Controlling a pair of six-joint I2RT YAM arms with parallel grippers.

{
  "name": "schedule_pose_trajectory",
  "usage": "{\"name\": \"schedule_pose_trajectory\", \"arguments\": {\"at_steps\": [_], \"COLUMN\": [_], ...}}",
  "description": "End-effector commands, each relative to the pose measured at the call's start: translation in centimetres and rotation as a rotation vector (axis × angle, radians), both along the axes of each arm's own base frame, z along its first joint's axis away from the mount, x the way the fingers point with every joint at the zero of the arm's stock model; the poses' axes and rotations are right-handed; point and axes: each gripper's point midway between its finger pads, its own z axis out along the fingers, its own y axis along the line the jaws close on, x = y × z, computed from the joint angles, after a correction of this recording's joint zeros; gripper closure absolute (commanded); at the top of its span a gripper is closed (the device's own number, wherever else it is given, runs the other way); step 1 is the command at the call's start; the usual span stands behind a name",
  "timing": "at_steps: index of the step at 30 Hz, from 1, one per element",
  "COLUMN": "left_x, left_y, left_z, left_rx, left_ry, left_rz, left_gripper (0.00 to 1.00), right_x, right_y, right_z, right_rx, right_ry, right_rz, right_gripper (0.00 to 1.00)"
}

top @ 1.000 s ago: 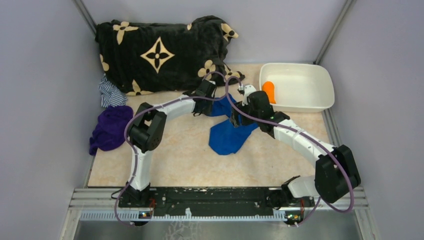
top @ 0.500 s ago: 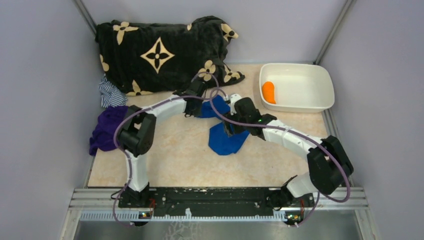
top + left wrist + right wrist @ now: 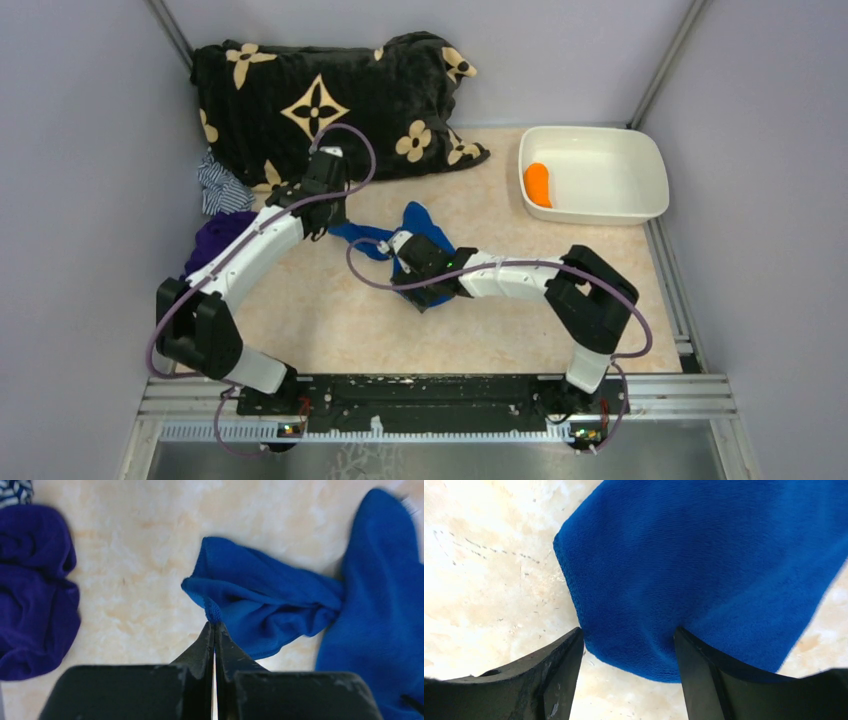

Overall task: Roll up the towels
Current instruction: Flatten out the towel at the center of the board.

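Note:
The royal blue towel (image 3: 417, 219) lies bunched mid-table. In the left wrist view the blue towel (image 3: 280, 605) has a stretched hem corner, and my left gripper (image 3: 214, 625) is shut on that corner. From above, the left gripper (image 3: 335, 228) sits at the towel's left end. My right gripper (image 3: 400, 243) rests over the towel's near edge. In its wrist view the right gripper (image 3: 629, 637) stands open, its fingers straddling the folded edge of the blue towel (image 3: 704, 565) just above the table. The orange towel (image 3: 538, 183) lies rolled in the white bin (image 3: 590, 130).
A big black blanket with tan flowers (image 3: 320, 100) fills the back left. A purple cloth (image 3: 210, 248) and a striped cloth (image 3: 220, 186) lie by the left wall; the purple cloth (image 3: 30, 590) shows left of my left gripper. Walls close three sides.
My left gripper has shut on the blue towel's corner and drawn it leftward. The right arm has swung left and nearer, over the towel. The towel has bunched up.

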Motion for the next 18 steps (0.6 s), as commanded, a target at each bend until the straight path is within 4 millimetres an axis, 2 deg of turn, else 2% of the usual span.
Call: {"name": "schedule_pose_trajectory", "arguments": {"at_steps": [1,4,7,10,12,14,15,16,18], "left_x": [-2.6,-3.1,-3.3,-3.5,-3.7,-3.9,-4.0,-4.2,-4.5], "left_y": [2.3,3.0,3.5,4.1,4.7,5.3,5.7,6.0,6.7], "left_z": [-1.1,-1.1,-0.7,-0.5,-0.3,0.1,0.3,0.5,0.9], "left_rx": [0.048,0.058,0.069,0.09,0.108,0.126,0.135,0.143,0.158], "left_ry": [0.052,0.048,0.038,0.036,0.031,0.017,0.009,-0.002,-0.021], "left_rz": [0.024,0.027,0.031,0.04,0.049,0.061,0.067,0.072,0.089], "left_gripper": [1.0,1.0,1.0,1.0,1.0,1.0,1.0,1.0,1.0], "right_x": [-0.4,-1.0,-0.8,-0.7,-0.5,-0.3,-0.2,0.0,0.7], "right_y": [1.8,2.4,1.9,1.3,1.0,0.9,0.9,1.0,0.7], "right_z": [-0.2,-0.9,-2.0,-2.7,-2.5,-1.7,-1.0,-0.1,2.0], "right_rx": [-0.041,-0.058,-0.106,-0.141,-0.154,-0.147,-0.136,-0.124,-0.098], "right_ry": [-0.041,-0.043,-0.046,-0.046,-0.054,-0.063,-0.066,-0.07,-0.083], "right_rz": [0.061,0.111,0.11,0.103,0.093,0.087,0.087,0.085,0.074], "right_gripper": [0.33,0.34,0.35,0.42,0.54,0.76,0.91,1.0,1.0]}}
